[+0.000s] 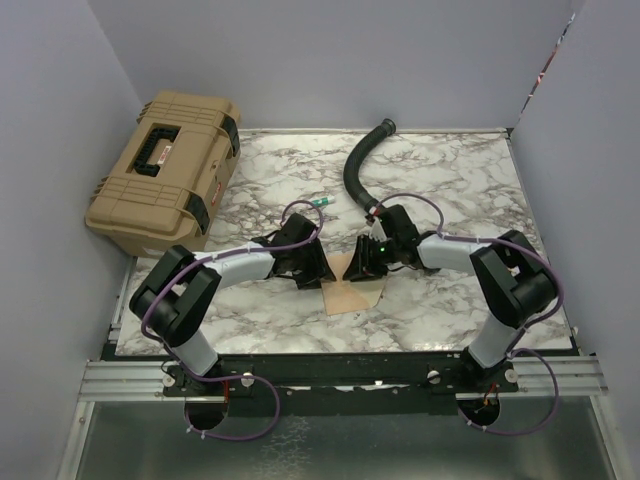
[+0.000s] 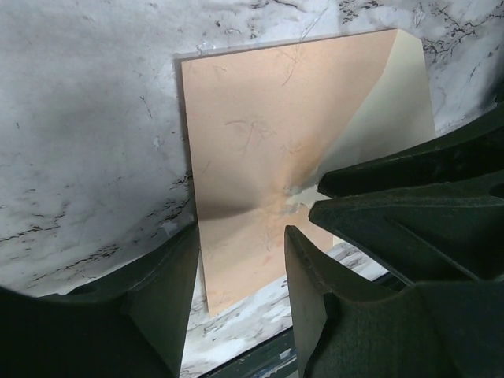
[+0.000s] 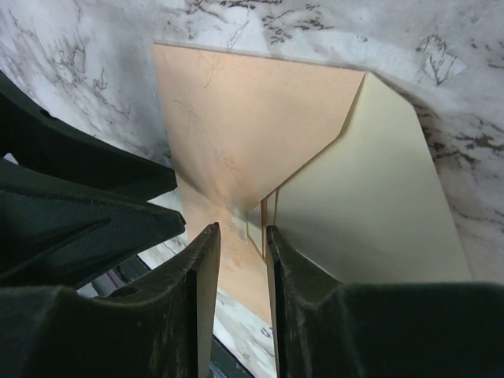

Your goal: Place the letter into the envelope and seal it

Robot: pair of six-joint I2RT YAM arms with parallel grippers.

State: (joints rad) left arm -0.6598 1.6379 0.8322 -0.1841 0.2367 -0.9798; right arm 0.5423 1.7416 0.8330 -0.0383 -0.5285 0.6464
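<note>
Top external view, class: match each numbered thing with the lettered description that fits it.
Things:
1. envelope
2. hard case
3. hose
4. table

Descriptions:
A. black and ribbed, curving at the far side
B. tan, at the far left corner
C. kraft-brown, lying flat near the front middle
D. white marble pattern with grey veins

Pairs: 1-C, 2-B, 3-A, 4-D
</note>
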